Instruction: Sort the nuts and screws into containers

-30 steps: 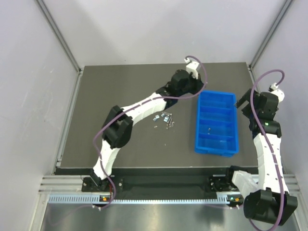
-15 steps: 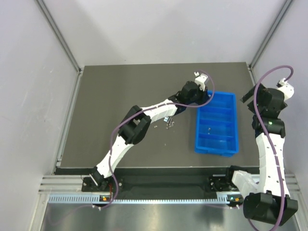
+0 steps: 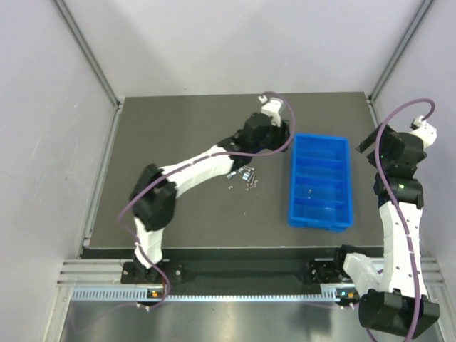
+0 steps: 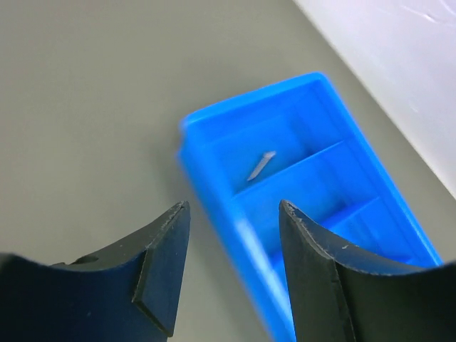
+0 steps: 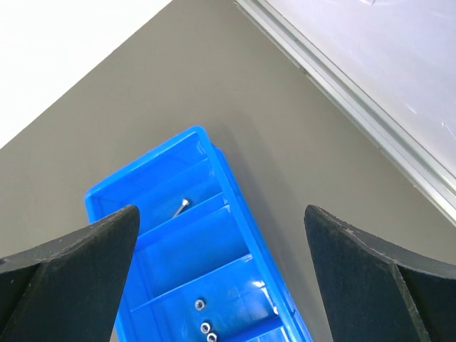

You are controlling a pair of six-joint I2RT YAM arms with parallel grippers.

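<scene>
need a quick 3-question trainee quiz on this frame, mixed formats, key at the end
1. True or false: the left tool grips something.
2. The tray holds one screw. In which compartment does it lie? A) the far end one B) the one with the nuts C) the near end one
3. Where does the unsorted pile lie relative to the tray?
Key: 1 false, it is open and empty. 2 A. 3 on the table, left of the tray and apart from it.
</scene>
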